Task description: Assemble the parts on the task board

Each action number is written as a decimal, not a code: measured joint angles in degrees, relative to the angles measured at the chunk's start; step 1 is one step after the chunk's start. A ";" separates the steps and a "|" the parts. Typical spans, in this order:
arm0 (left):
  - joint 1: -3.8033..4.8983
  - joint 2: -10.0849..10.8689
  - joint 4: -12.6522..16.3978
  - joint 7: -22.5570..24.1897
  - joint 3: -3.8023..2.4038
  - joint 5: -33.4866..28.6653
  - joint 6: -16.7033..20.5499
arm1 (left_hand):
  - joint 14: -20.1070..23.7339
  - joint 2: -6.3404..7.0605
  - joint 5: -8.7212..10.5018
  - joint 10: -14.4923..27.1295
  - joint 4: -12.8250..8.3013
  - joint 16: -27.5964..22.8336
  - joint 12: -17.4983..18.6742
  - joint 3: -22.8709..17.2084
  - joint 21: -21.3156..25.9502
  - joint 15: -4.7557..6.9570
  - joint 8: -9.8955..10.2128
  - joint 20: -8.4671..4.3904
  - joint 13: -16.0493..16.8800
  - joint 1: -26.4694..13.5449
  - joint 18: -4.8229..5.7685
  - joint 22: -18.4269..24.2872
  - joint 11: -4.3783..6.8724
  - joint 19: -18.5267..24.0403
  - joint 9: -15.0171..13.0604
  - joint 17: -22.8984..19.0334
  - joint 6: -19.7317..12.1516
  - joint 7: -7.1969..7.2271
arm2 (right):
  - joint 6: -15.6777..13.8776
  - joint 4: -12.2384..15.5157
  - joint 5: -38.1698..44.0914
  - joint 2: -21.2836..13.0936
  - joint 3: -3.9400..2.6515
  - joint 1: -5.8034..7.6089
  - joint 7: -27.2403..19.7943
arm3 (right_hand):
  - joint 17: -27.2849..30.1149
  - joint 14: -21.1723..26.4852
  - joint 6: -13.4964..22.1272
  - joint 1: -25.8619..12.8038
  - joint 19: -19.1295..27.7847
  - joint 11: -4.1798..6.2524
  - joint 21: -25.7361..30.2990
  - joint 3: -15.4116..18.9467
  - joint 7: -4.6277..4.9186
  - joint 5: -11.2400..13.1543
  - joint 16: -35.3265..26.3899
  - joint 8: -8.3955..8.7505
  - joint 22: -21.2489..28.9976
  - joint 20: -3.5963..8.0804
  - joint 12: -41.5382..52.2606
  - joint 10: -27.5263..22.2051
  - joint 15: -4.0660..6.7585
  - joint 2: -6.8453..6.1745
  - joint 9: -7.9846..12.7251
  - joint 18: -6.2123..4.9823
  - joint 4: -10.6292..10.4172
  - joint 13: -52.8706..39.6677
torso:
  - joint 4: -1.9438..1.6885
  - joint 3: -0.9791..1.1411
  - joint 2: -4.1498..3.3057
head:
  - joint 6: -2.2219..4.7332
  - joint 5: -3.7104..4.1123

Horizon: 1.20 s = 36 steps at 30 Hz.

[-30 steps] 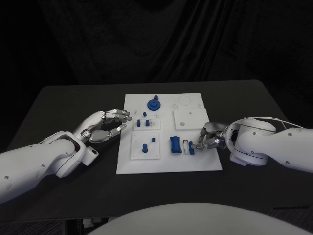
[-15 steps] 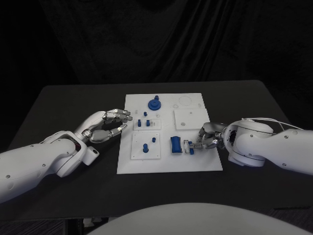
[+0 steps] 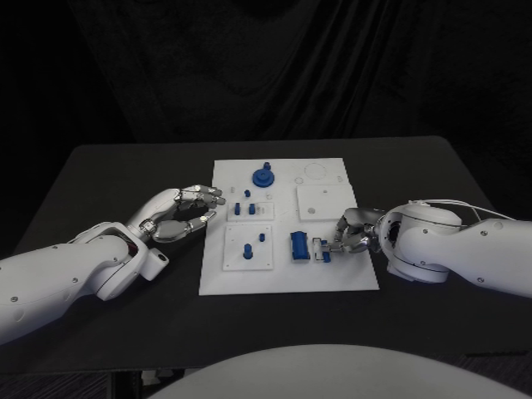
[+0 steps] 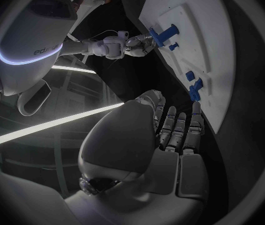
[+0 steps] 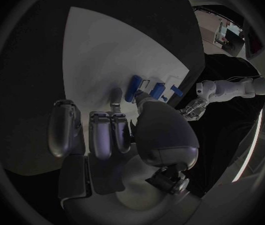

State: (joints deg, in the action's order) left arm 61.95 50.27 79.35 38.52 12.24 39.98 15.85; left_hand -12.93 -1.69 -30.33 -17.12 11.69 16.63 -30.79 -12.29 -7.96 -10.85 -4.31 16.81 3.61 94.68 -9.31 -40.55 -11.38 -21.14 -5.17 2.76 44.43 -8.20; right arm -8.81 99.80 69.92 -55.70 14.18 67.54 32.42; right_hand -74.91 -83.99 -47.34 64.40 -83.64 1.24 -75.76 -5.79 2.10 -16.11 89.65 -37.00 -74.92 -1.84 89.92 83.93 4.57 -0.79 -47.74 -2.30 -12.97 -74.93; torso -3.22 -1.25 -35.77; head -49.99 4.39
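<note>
The white task board [image 3: 285,278] lies in the middle of the black table. My right hand [image 3: 352,233] rests at the board's right edge and reaches thumb and finger around a small blue part [image 3: 326,250] beside an upright blue block [image 3: 300,246]. In the right wrist view the same block [image 5: 134,88] and small part [image 5: 158,89] sit just past the fingertips [image 5: 115,96] on the board [image 5: 101,50]. My left hand [image 3: 182,214] hovers off the board's left edge, fingers loosely bent and apart, holding nothing. The left wrist view shows that hand [image 4: 170,135] beside the board [image 4: 201,30].
A round blue knob [image 3: 263,176] stands at the board's far end. Small blue pegs stand in the left plates [image 3: 247,208] [image 3: 249,248]. A bare white square plate [image 3: 317,201] sits on the right. Black table surrounds the board on all sides.
My right hand has barely moved, and the small blue part is still where it was. The left hand has stayed put.
</note>
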 measured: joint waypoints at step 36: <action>-0.17 0.05 -0.13 -0.29 0.00 0.00 -0.43 | -0.02 0.00 -0.22 -0.19 -0.15 0.21 0.00 -0.16 0.00 -0.01 0.00 -0.21 -0.02 0.00 0.00 0.04 -0.19 -0.21 0.00 0.04 0.00 0.00 | 1.37 2.30 17.89 -2.02 -0.04 -0.06 1.29 | 0.00 -0.01 -4.67 8.30 1.13 -0.75 3.06 -15.16 2.77 -0.31 -1.15 15.39 0.02 -0.73 0.00 0.31 -0.65 -2.68 13.48 -0.85 11.68 0.00 | 0.07 0.06 0.01 | 0.00 -0.02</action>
State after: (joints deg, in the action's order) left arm 61.77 50.32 79.22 38.24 12.24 39.98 15.42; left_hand -12.94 -1.69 -30.55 -17.32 11.54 16.85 -30.78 -12.45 -7.96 -10.87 -4.30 16.60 3.60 94.68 -9.31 -40.51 -11.57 -21.34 -5.17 2.80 44.43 -8.20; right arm -7.43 102.10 87.81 -57.71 14.13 67.48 33.71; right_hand -74.91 -84.00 -52.01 72.70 -82.51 0.49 -72.70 -20.94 4.87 -16.41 88.50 -21.61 -74.91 -2.57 89.92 84.24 3.92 -3.47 -34.27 -3.15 -1.29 -74.93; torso -3.16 -1.19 -35.76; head -49.99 4.37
